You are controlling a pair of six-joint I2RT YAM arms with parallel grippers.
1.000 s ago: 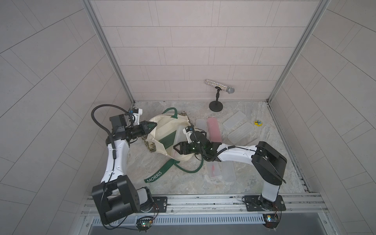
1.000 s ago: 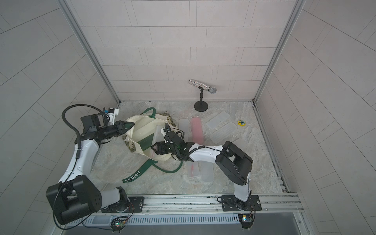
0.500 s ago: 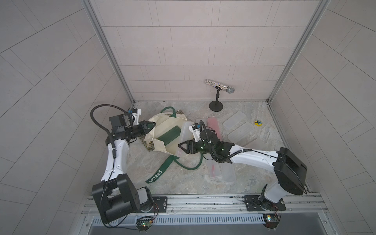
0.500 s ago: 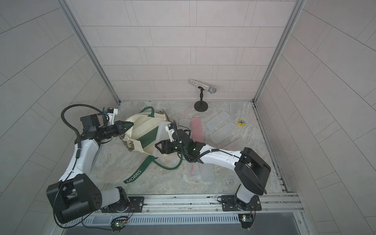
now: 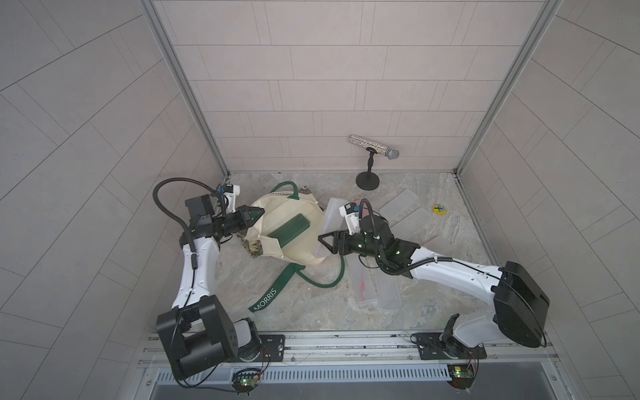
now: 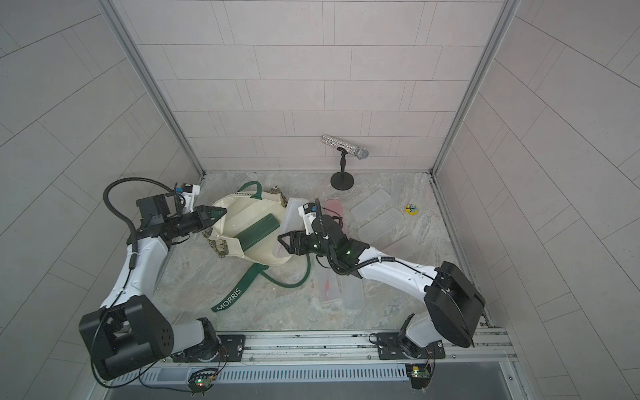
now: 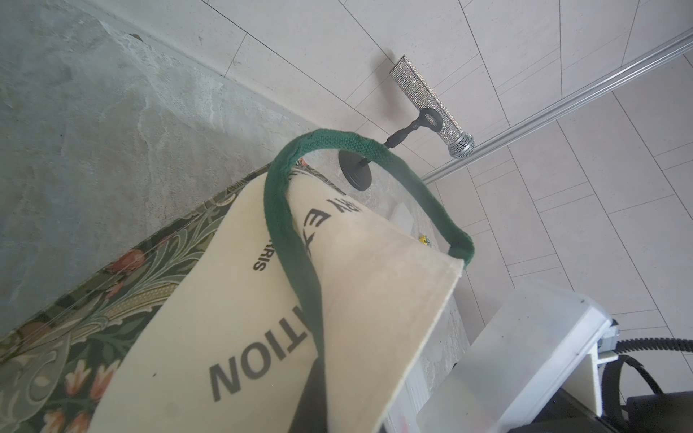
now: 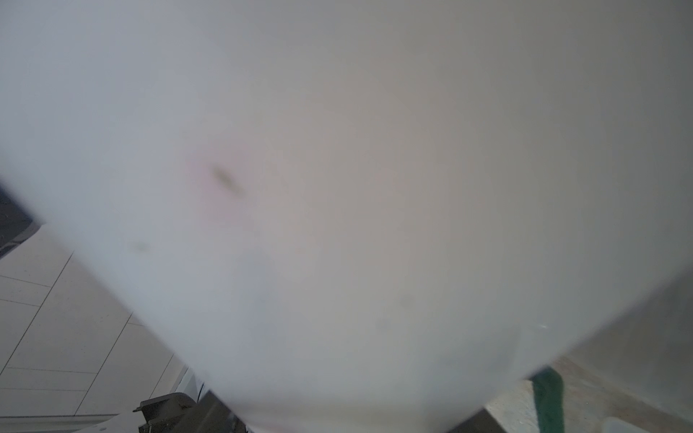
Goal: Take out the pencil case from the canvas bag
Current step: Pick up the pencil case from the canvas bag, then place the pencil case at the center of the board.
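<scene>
The right gripper [image 5: 325, 241] has the case [image 5: 329, 221] clamped between part-spread jaws, and the frosted plastic fills its wrist view. The case's long axis runs across the jaws. One end points toward the back wall and the other overlaps the rim of the bag [image 5: 294, 214] — whether that end is clear of the mouth, I cannot tell. Just ahead of the fingertips the bag stands upright, mouth gaping. At the far rim the left gripper [image 5: 258, 210] is pinched tight on the canvas. A green handle [image 5: 323, 277] loops on the floor beside the right wrist. Other cases [image 5: 398, 207] lie under and behind that arm, with a mic [image 5: 375, 149] farther back.
</scene>
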